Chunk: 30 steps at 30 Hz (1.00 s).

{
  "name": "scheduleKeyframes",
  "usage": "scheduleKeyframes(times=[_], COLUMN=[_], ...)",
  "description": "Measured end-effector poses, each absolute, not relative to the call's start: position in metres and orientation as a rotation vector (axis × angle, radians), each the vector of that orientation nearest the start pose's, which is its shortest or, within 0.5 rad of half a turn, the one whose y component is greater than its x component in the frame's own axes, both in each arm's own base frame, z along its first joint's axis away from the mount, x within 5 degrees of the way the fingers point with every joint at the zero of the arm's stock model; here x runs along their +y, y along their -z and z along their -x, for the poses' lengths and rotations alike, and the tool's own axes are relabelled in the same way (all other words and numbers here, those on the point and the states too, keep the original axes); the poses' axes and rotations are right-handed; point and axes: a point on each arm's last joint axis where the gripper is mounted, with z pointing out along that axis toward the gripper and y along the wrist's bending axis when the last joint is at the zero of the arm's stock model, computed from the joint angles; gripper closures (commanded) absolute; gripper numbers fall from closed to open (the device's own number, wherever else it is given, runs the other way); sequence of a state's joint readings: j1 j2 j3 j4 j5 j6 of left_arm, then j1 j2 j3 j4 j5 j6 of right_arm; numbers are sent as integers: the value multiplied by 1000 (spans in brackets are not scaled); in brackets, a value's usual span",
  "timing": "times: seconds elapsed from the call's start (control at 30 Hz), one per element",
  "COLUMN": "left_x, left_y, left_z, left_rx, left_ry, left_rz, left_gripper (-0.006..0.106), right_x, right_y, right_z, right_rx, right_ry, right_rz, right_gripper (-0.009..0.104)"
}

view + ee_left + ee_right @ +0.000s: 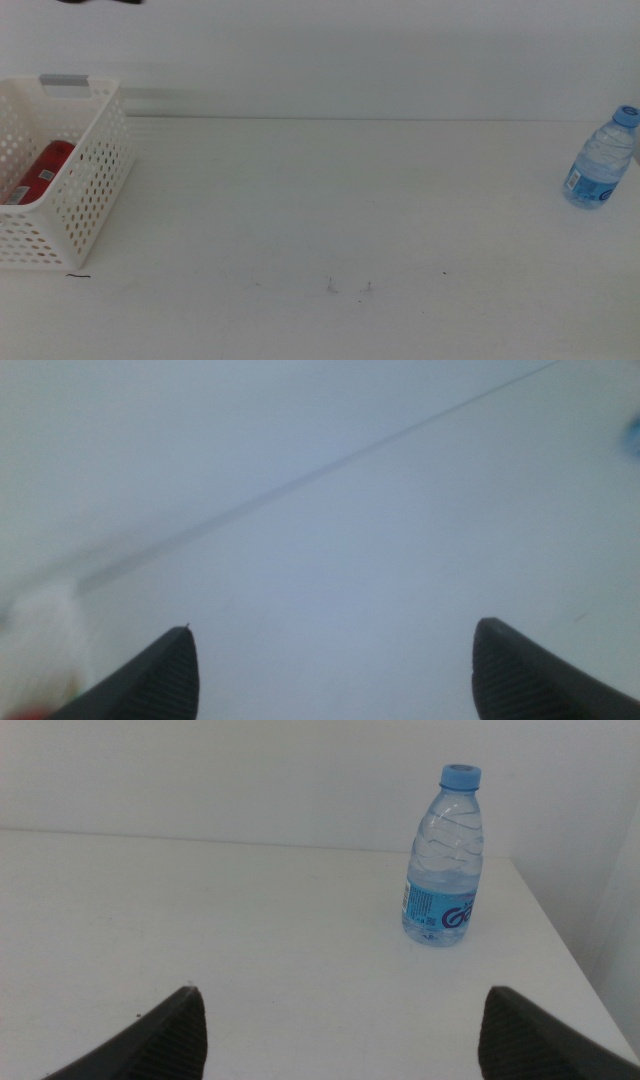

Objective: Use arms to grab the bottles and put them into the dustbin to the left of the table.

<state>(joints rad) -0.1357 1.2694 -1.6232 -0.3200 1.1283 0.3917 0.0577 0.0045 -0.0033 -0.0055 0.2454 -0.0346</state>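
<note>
At the desk's [330, 200] left edge sits the white dustbin [95, 160], a red can [40, 172] lying inside it with its long axis running toward the bin's far wall. Right of the dustbin the desk is a wide bare stretch. Far from the dustbin, near the right edge, the water bottle [600, 160] stands upright, cap up; the left gripper [330, 670] and right gripper [340, 1030] both hang released, jaws spread and holding nothing.

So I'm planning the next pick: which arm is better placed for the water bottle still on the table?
Probably the right. The water bottle stands upright at the table's right edge, and the right tool faces it with jaws open. The left tool is also open, with the bottle only at its view's edge.
</note>
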Motion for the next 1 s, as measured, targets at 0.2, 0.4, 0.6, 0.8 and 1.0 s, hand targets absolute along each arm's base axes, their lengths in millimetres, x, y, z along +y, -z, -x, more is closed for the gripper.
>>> scheduleKeyframes(times=[0.2,0.4,0.6,0.8,1.0], left_x=[-93,-87,-85,-85,-85], left_y=[-457,-454,-455,-455,-455], left_z=[-163,-122,-119,-119,-119], left_rx=[1898,1878,1889,1892,1891], left_ry=[391,427,425,423,418], left_rz=[-654,-656,-657,-652,-653], left_gripper=[7,7,7,7,7], right_x=[3,3,3,3,3], right_y=[-192,-192,-192,-192,-192], right_z=[-55,-55,-55,-55,-55], right_rx=[1728,1728,1728,1728,1728], right_ry=[-12,-12,-12,-17,-12], right_rz=[83,83,83,80,83], right_gripper=[7,7,7,7,7])
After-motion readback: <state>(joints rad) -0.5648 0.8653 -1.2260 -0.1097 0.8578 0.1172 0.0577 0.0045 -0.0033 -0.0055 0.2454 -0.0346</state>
